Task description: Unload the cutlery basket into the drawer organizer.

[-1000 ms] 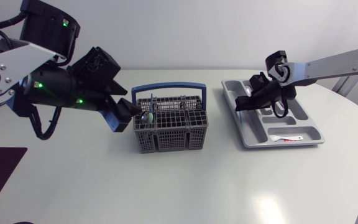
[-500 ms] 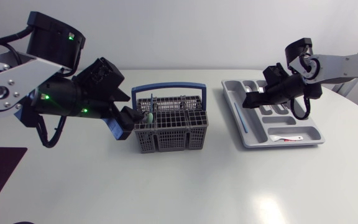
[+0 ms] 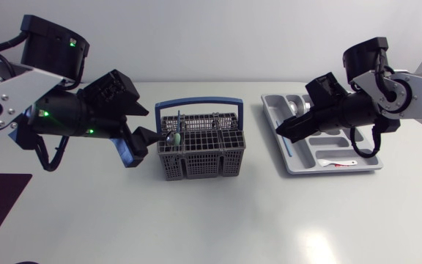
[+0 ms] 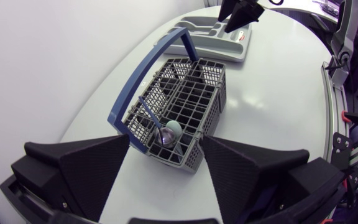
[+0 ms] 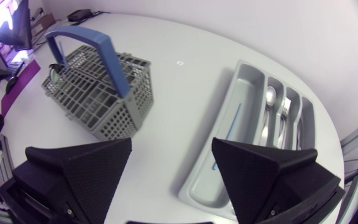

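**Basket** [image 3: 200, 165], table centre: light plastic mesh, likely to slide if you tug. **Tray** [image 3: 297, 161], well to its right, lies below your right gripper [image 3: 290, 126], whose fingers are spread and empty. Left gripper [image 3: 139, 144] hangs just beside the basket's nearest corner, also spread, empty. In that corner, 2 spoons [image 4: 166, 136], bowls up: judged stiff, slick; pinch one neck squarely.

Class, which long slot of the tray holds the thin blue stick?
The outer slot nearest the basket. The blue stick lies there, while the neighbouring slots hold silver cutlery.
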Controlling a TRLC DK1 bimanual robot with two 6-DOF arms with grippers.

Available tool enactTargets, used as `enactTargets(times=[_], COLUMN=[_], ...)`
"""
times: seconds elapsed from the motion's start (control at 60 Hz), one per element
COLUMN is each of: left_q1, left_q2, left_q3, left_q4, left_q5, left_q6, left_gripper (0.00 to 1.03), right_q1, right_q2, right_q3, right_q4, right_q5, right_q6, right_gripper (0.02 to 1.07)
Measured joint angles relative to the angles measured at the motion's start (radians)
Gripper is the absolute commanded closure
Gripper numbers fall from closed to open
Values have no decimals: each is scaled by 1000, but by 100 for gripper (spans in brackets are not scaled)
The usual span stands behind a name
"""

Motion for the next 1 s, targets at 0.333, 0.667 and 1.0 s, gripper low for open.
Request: enactTargets(times=[0.333, 0.667, 1.0], left_q1=[53, 95, 119], left_q2=[0, -32, -33], left_q3=[-80, -161, -183], left_q4=[78, 142, 164], left_q5=[42, 85, 103], left_q6=[7, 8, 22], left_gripper=[5, 5, 5], right_q1=[240, 387, 415], right_q2=[-48, 96, 261], right_q3=[21, 177, 311], right_q4=[-45, -47, -49], right_q5=[-48, -77, -100], right_q6=[134, 239, 291], right_gripper=[18, 18, 25])
